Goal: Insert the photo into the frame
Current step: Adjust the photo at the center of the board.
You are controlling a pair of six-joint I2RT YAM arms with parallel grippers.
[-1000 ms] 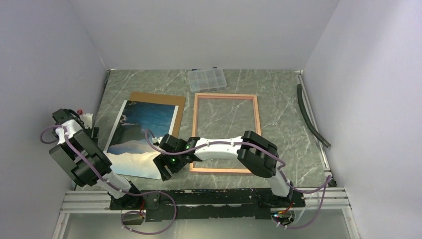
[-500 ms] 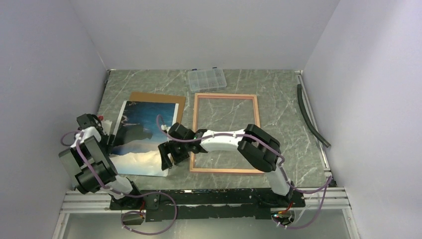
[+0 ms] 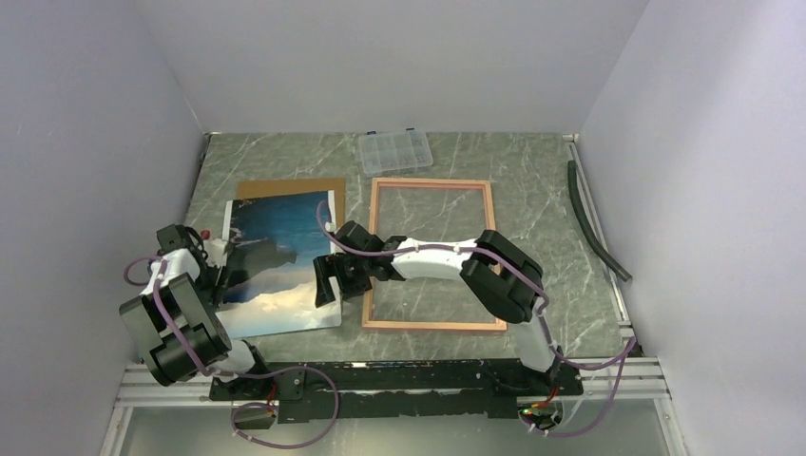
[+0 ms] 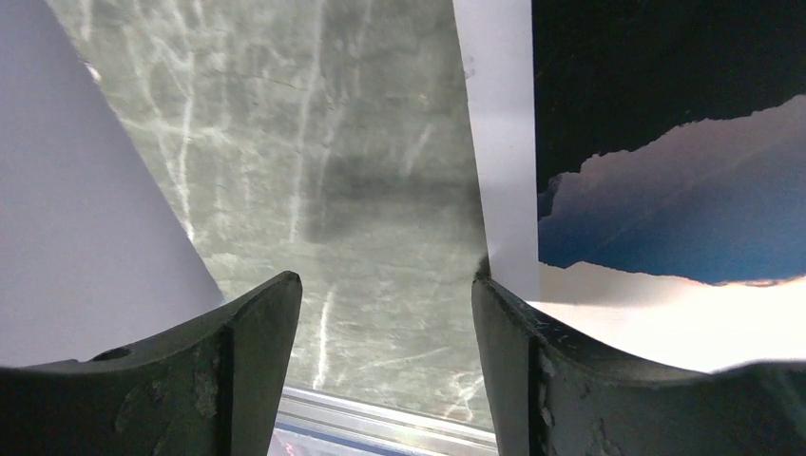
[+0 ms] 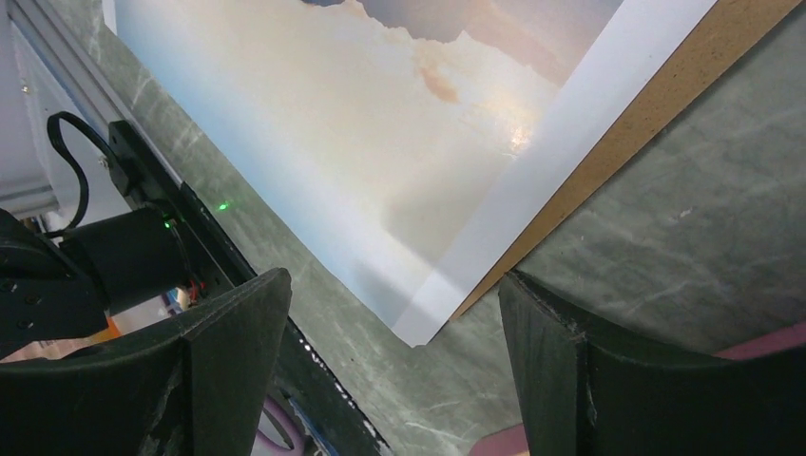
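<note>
The photo [image 3: 276,261], blue sea with dark mountains and a pale lower part, lies flat at the left on the brown backing board [image 3: 290,187]. The frame [image 3: 432,181], pink-bordered, lies flat to its right. My left gripper [image 3: 220,275] is open at the photo's left edge. In the left wrist view my left gripper [image 4: 385,313] straddles bare table, its right finger [image 4: 532,351] against the photo's white border [image 4: 499,142]. My right gripper [image 3: 328,285] is open at the photo's near right corner. In the right wrist view [image 5: 394,323] that corner [image 5: 428,313] and a board strip [image 5: 646,123] lie between the jaws.
A clear plastic compartment box [image 3: 394,151] sits at the back behind the frame. A black hose [image 3: 594,223] lies along the right wall. A metal rail [image 3: 380,375] runs along the near edge. The left wall is close to my left arm.
The photo has slid a little right and turned more square to the frame. My left gripper has come in to its left edge. My right gripper has moved back along its right edge.
</note>
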